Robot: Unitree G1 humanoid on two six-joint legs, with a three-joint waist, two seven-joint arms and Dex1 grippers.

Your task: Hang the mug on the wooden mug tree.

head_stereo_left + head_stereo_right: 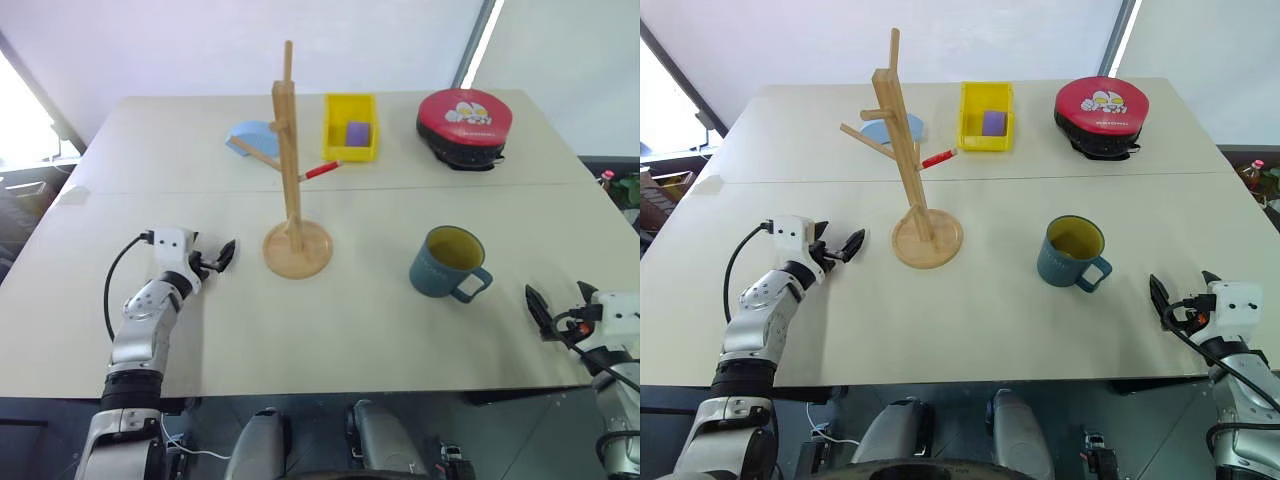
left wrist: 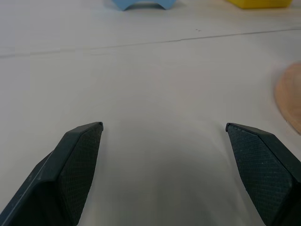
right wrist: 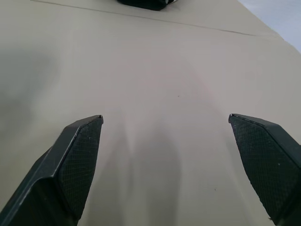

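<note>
The mug [image 1: 449, 262] stands upright at three o'clock of the wooden mug tree [image 1: 291, 170]. Both hands, left hand [image 1: 221, 257] and right hand [image 1: 1180, 296], are open and empty over the surface [image 1: 330, 330].

Mugs: one mug [image 1: 449, 262] is counted, blue-grey with a yellow-olive inside.
Mug trees: one wooden mug tree [image 1: 290, 170] is counted.
Red-tipped pegs: one red-tipped peg [image 1: 320, 170] is seen on it.
Bins: one yellow square bin [image 1: 350, 126] is counted.
Purple blocks: one purple block [image 1: 357, 133] is seen inside the bin.
Red round cases: one red round case [image 1: 464, 125] is counted.
Light-blue pieces: one light-blue piece [image 1: 252, 135] is counted.
Grippers: two are counted, the left gripper [image 1: 222, 257] and the right gripper [image 1: 548, 312].
</note>
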